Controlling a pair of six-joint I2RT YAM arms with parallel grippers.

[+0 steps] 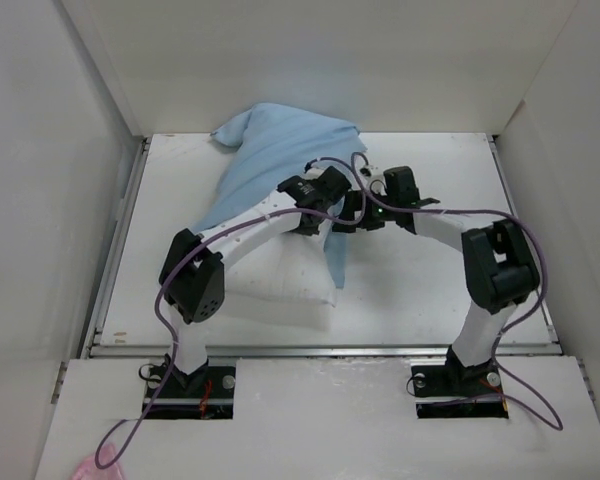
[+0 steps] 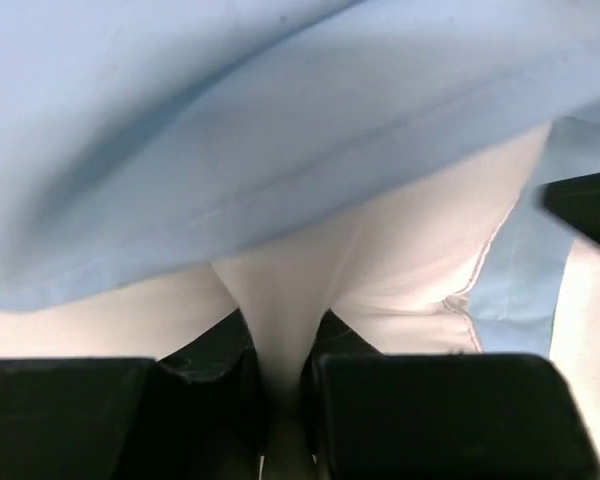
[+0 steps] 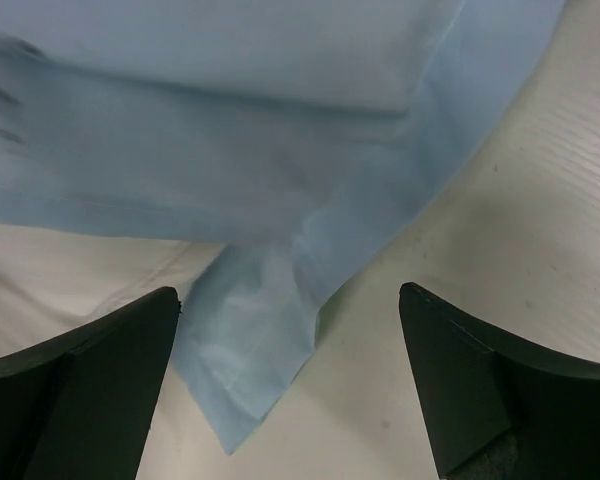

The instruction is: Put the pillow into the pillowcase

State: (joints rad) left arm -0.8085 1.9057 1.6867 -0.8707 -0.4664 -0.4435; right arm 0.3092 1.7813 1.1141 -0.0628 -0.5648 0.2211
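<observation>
Tabletop [image 1: 430, 290] holds pillow [image 1: 280, 295], far end under pillowcase [image 1: 280, 150].

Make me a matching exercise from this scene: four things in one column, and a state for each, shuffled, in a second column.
Column one:
1. plump white pillow
2. thin light blue fabric pillowcase
3. left gripper
4. right gripper

Column two:
A. jaws wide apart above a blue corner
B. lying on the table, partly under blue cloth
C. closed on a fold of white fabric
D. rumpled, draped over the white cushion

Pairs: 1-B, 2-D, 3-C, 4-A
</observation>
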